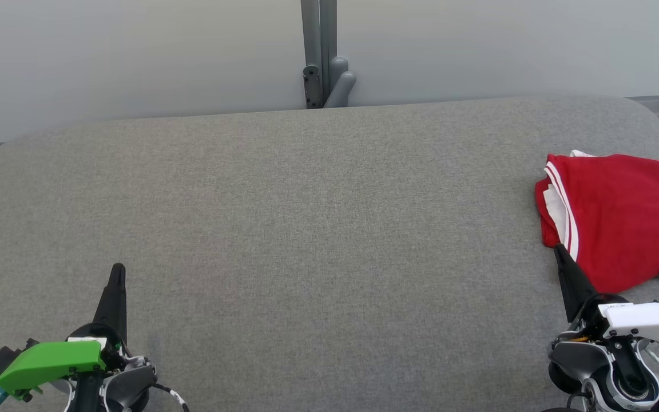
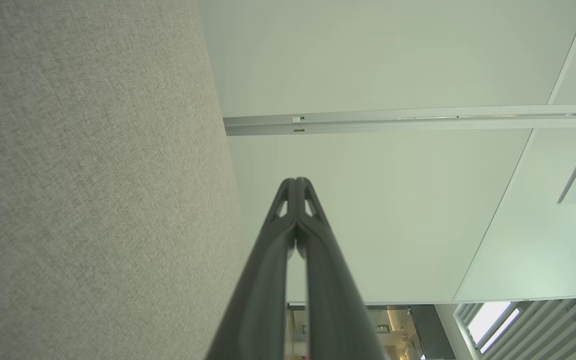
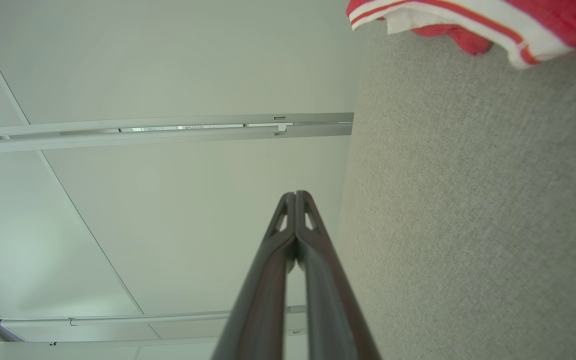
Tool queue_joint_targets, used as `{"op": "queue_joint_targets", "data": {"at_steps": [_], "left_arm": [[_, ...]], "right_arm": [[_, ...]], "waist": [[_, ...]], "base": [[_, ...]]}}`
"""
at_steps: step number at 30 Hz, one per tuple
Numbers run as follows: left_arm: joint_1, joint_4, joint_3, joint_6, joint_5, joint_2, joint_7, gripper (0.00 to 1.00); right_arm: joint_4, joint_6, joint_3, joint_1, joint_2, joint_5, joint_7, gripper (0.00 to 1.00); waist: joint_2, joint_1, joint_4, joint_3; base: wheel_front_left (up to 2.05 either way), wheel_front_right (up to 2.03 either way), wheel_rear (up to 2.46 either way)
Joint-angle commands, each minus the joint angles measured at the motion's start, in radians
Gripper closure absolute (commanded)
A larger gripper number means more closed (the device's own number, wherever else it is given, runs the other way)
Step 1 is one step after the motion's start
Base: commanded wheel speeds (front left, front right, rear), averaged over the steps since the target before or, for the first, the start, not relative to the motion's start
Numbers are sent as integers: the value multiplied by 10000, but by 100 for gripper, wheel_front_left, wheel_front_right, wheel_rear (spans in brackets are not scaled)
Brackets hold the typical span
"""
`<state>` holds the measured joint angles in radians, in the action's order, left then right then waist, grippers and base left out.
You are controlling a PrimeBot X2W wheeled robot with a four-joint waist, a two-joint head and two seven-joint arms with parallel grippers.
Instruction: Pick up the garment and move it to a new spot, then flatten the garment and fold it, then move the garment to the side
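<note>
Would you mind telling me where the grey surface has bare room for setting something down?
The middle and left of the grey surface are bare, from the left gripper across to the red garment and back to the wall. It is crowded at the right edge, where the garment lies with the right gripper beside its near corner.

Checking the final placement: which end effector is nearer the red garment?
Right. The right end effector lies shut just beside the near left corner of the red garment, not gripping it. The left end effector lies shut far off across the grey surface.
</note>
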<state>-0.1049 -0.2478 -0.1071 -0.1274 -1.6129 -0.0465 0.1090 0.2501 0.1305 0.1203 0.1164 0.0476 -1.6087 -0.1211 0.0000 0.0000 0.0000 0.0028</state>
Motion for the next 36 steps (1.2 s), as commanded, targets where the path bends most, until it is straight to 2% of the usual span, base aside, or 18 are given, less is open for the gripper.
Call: {"op": "queue_joint_targets", "data": {"at_steps": [1,36], "left_arm": [[-122,33,-34,-62,-9,-70,24,100],[-122,33,-33,-63,-10,-70,23,100]], "right_arm": [[-53,4,24,-85,48,-58,-19,100],[-52,4,23,-86,49,-59,-18,100]], "waist": [[0,0,0,0],[0,0,0,0]], "base": [[0,0,0],[0,0,0]]}}
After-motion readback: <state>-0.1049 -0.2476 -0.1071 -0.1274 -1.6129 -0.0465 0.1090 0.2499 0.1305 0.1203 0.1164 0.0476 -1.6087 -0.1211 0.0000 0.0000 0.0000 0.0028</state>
